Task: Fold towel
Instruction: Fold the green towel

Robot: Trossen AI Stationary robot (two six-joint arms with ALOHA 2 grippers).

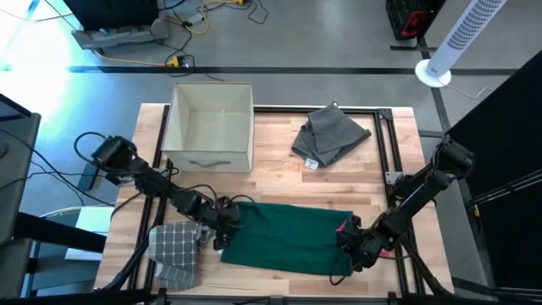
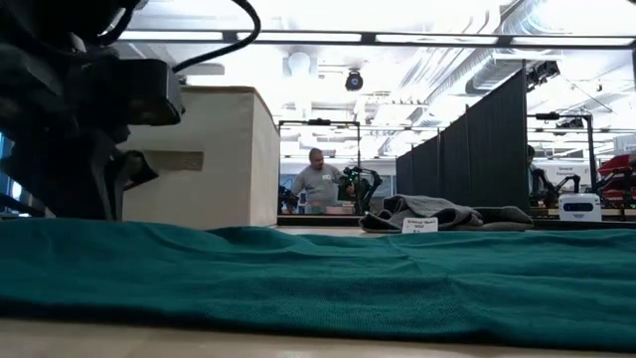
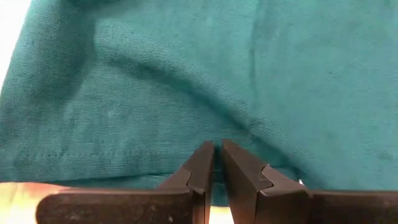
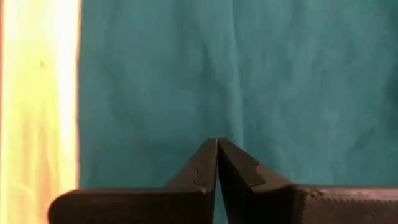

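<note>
The green towel [image 1: 292, 237] lay spread flat along the front of the bench [image 1: 279, 169]. The left gripper [image 1: 222, 227] and the right gripper [image 1: 351, 241] stood at its two short ends, each with fingers closed and empty over the fabric near the hem. Risk: a thin pinch could slip under tension, or uneven lifting could skew the fold. The wrist views showed the closed fingers on cloth; the high view did not, but alone showed the checked cloth [image 1: 174, 250].

Towel [image 1: 292, 237] between box [image 1: 209, 127] behind and table's [image 1: 279, 165] front edge.
</note>
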